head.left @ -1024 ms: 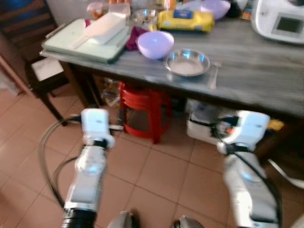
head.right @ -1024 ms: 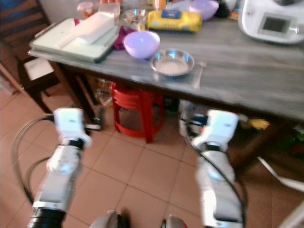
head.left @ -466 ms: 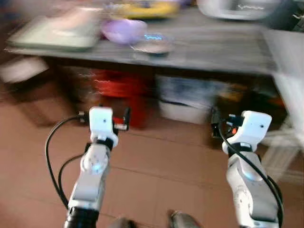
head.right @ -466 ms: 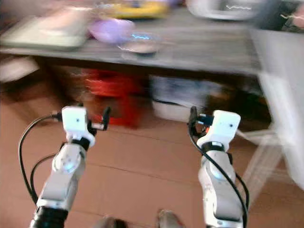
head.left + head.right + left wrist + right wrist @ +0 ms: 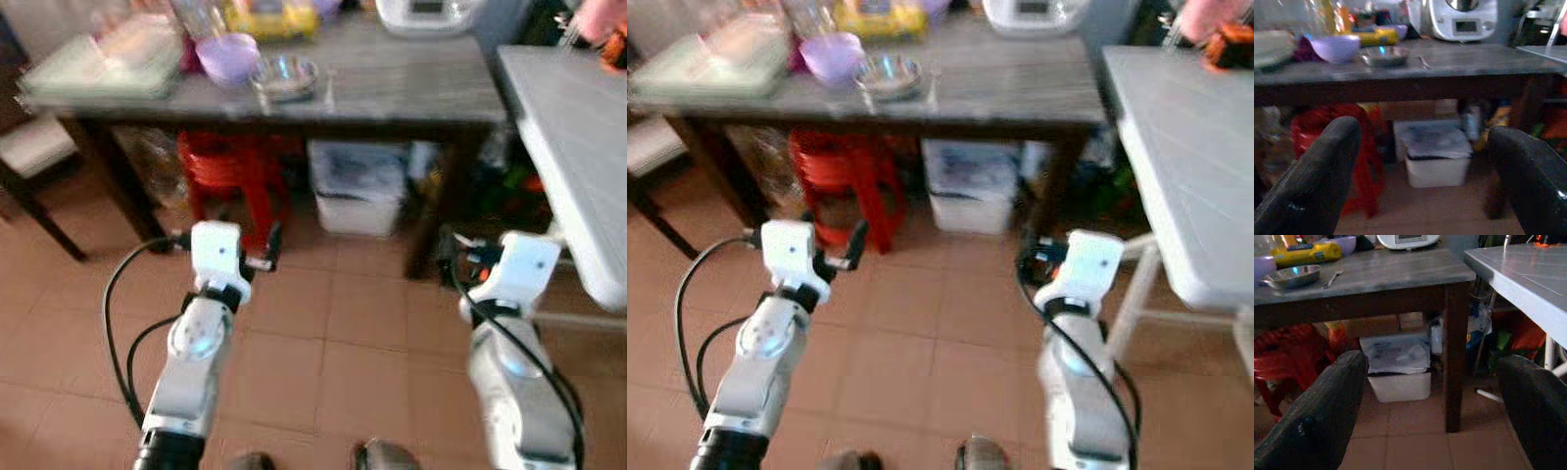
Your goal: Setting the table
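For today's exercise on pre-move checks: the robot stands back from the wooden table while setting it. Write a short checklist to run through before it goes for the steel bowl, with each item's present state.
1. Left gripper empty, fingers apart: ok.
2. Right gripper empty, fingers apart: ok.
3. Shallow steel bowl in sight on the grey-topped wooden table: ok.
4. Bowl within reach: not ok; both grippers are over the tiled floor, short of the table edge.
5. Neighbours of the bowl: the lilac plastic bowl sits close beside it, a metal spoon on its other side; touching or not: cannot tell.
6. Red plastic stool tucked under the table, off the path: ok.
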